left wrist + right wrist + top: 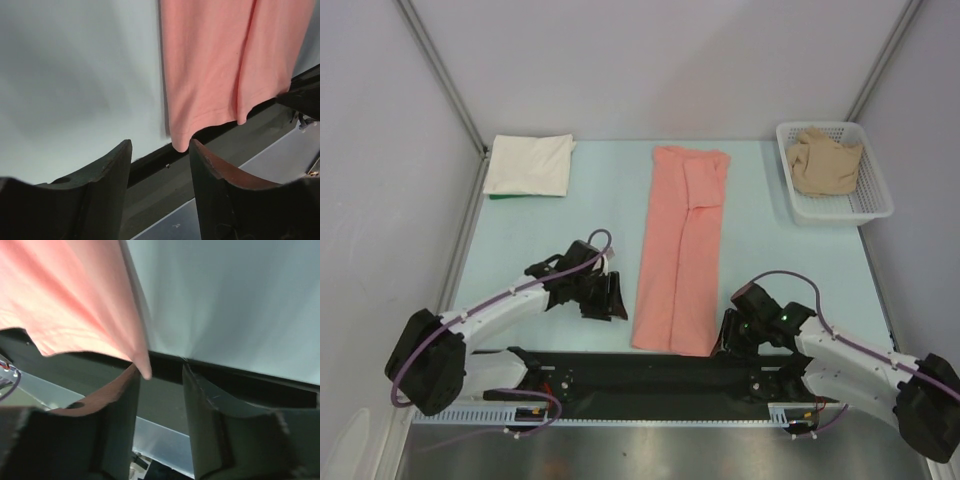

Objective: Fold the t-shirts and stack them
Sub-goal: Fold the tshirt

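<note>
The salmon-pink t-shirt (680, 250) lies folded into a long narrow strip down the middle of the table, its near hem overhanging the black front edge. My left gripper (616, 300) is open and empty just left of the hem's near left corner (180, 145). My right gripper (723, 335) is open and empty just right of the near right corner (145, 371). The shirt also shows in the left wrist view (215, 65) and the right wrist view (65, 295). The cream-white t-shirt (530, 165) lies folded at the back left. The tan-beige t-shirt (825, 160) is bunched in the basket.
A white mesh basket (880, 200) stands at the back right. A black strip (650, 375) runs along the table's near edge between the arm bases. Grey walls close the left and right sides.
</note>
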`<state>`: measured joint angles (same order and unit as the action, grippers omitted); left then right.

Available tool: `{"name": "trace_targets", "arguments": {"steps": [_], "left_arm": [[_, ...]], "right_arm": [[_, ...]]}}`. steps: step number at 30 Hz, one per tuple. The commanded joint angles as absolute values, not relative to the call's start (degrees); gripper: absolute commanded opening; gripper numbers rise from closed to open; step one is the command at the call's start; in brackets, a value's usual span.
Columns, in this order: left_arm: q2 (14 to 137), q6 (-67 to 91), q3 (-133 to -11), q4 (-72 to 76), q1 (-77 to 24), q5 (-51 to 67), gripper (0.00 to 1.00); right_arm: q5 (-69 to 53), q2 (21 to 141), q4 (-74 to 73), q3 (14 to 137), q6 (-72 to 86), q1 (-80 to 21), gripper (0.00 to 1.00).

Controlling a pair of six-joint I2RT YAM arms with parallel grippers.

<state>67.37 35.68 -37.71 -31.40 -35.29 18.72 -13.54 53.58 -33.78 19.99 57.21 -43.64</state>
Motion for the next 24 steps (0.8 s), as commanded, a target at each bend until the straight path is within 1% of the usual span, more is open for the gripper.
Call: {"name": "trace_targets", "arguments": {"steps": [1,2,3,4,6,7,11,14,17,22,24], "left_arm": [[70.3,38.67,-36.3,-24.61,-37.08,21.0,0.55],[71.27,39.45,-36.3,-23.83,-37.61,21.27,0.51],[71.54,40.07,-36.3,-23.21,-39.36,21.88,0.5],[71.63,40.77,-35.95,-22.16,-40.33,21.8,0.49],[71.46,42.97,-35.16,-20.75,-42.18,21.97,0.5],[71.46,43.59,-34.11,-19.44,-42.45,22.23,0.53],[73.12,45.0,-33.49,-18.46,-43.76,21.97,0.58],[75.14,44.56,-33.58,-18.55,-44.03,20.92,0.57],[76.46,44.74,-33.05,-18.37,-44.56,20.48,0.52],[76.47,45.35,-30.95,-17.76,-44.82,20.56,0.52],[76.2,45.96,-29.89,-16.09,-44.82,22.75,0.53]], "right_arm": [[-14.68,48.61,-39.02,20.04,56.69,-42.28,0.47],[-14.59,47.21,-38.94,20.04,56.95,-42.1,0.48],[-14.68,46.94,-38.94,20.04,57.13,-41.32,0.52],[-14.76,46.85,-38.94,20.04,56.95,-40.79,0.52],[-15.55,47.63,-38.24,20.48,55.99,-39.91,0.53],[-15.9,47.9,-37.97,20.65,55.64,-39.38,0.53],[-15.91,48.95,-38.14,22.15,53.71,-38.59,0.53],[-17.4,49.22,-37.88,22.5,51.69,-36.75,0.53],[-18.54,49.39,-38.06,22.76,50.36,-35.16,0.51],[-19.86,49.92,-37.09,22.85,49.22,-33.75,0.51],[-20.65,50.45,-35.87,22.76,49.48,-33.57,0.51]]}}
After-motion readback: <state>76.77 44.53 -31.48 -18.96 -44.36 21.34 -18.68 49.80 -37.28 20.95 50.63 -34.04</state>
